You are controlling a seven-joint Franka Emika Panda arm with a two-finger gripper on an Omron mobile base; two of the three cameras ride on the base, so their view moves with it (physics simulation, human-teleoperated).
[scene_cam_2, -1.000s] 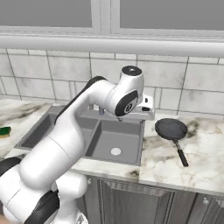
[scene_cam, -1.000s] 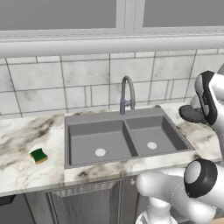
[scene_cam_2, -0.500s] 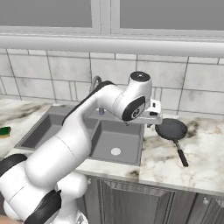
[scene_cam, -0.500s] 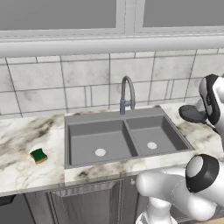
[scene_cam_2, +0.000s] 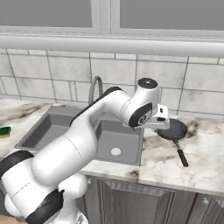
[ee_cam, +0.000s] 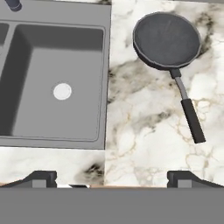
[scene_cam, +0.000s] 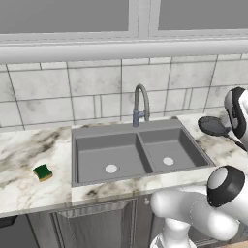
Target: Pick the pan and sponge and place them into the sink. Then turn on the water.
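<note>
Jaws spread wide and empty: in the hand view the two dark tips of the gripper (ee_cam: 112, 177) stand far apart at the bottom edge, nothing between them. Hand hangs above the counter (ee_cam: 144, 131), right of the sink (ee_cam: 57, 26), looking straight down. Pan (ee_cam: 166, 40) lies flat on the marble just beside the sink's right rim, bowl toward the wall, its thin handle (ee_cam: 189, 109) running back toward the counter's front edge. Sponge (scene_cam: 43, 171) sits well apart on the counter left of the sink. Both basins bare, faucet (scene_cam: 140, 103) dry. Judgement: no part of the task is done yet; pan pickup appears to be the step in hand. Risks from here: the handle is thin and slanted, so jaws closing out of line with it could pinch a corner and let it twist or slip free. A grip far out on the handle leaves the bowl hanging heavy, and the pan may droop or swing during the lift. Bowl lies close to the rim, so a low carry could clip the sink edge. Faucet arch stands behind the divider and could be struck on the swing across.
</note>
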